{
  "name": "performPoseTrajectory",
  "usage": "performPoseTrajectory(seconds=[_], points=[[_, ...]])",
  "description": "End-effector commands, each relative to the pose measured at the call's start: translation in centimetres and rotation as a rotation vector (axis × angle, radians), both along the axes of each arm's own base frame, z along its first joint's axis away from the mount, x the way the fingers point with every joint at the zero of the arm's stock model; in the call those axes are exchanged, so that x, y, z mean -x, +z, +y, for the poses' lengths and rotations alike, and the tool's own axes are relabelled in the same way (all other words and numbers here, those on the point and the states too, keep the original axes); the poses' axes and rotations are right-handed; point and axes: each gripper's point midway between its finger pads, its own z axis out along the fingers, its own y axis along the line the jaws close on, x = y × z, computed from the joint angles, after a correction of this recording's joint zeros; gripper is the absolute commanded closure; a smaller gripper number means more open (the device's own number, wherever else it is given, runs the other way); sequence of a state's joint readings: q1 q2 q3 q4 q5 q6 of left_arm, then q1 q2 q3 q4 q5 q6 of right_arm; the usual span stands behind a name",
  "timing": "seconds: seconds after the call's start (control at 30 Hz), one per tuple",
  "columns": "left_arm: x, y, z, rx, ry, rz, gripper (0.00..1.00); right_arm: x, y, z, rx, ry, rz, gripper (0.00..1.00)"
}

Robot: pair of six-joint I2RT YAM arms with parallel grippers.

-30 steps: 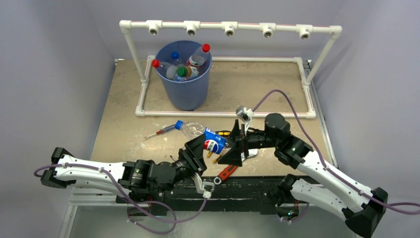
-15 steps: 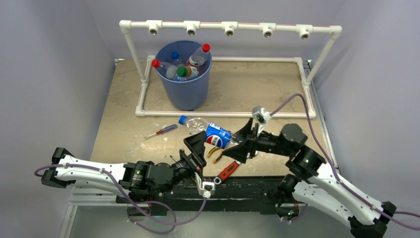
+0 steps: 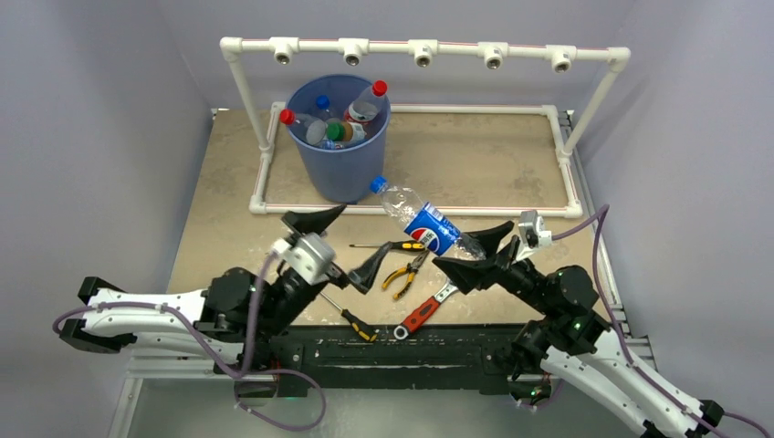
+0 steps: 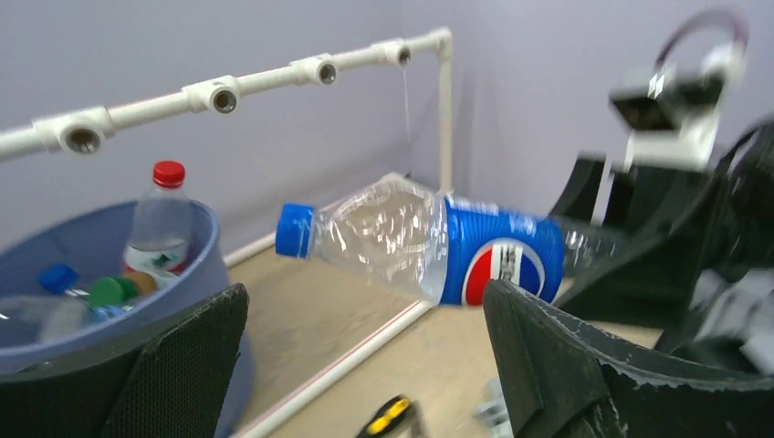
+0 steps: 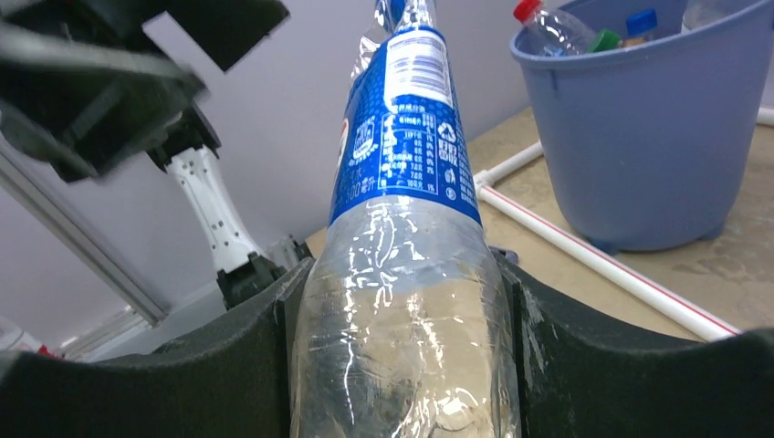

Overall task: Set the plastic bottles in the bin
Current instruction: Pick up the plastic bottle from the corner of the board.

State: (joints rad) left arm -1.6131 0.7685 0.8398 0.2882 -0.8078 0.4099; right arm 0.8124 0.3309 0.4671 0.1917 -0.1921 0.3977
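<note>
Pepsi bottle (image 3: pixel 427 224): long axis tilted, blue cap up toward blue bin (image 3: pixel 339 164) | right end effector (image 3: pixel 473 248): clamped on its base | left end effector (image 3: pixel 342 245): jaws wide apart

Table (image 3: pixel 484 160), bin (image 3: pixel 342 160), pliers (image 3: pixel 402 271), wrench (image 3: pixel 420 315), pipe frame (image 3: pixel 310 210)

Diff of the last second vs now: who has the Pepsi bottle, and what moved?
Handover. The left gripper let go of the Pepsi bottle, opened wide and turned as it rose. The right gripper closed on the bottle's base and carried it up and to the right, turning its cap toward the bin. The bin and the bottles inside it did not shift.
</note>
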Motion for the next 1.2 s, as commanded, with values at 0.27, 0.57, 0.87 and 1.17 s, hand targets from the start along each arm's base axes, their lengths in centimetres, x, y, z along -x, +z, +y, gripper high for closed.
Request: performPoseTrajectory(seconds=[0.27,0.57,0.87,1.17], points=[[-2.7,6.1,1.4,0.858,-0.106,0.519,0.01,1.6,2.8,-1.0,-0.167,0.03,-0.148,0.73],[-4.2,7.7,-1.4,0.962,-0.232,0.553,0.26,2.7,3.4,-0.7,-0.182,0.09,-0.168,0.75],[-5.5,8.0,-2.0,0.991,-0.308,0.542,0.46,3.0,3.3,-0.7,-0.173,0.098,-0.166,0.75],[-5.4,7.9,-3.5,0.952,-0.352,0.562,0.36,2.8,3.1,-0.8,-0.167,0.085,-0.16,0.75]])
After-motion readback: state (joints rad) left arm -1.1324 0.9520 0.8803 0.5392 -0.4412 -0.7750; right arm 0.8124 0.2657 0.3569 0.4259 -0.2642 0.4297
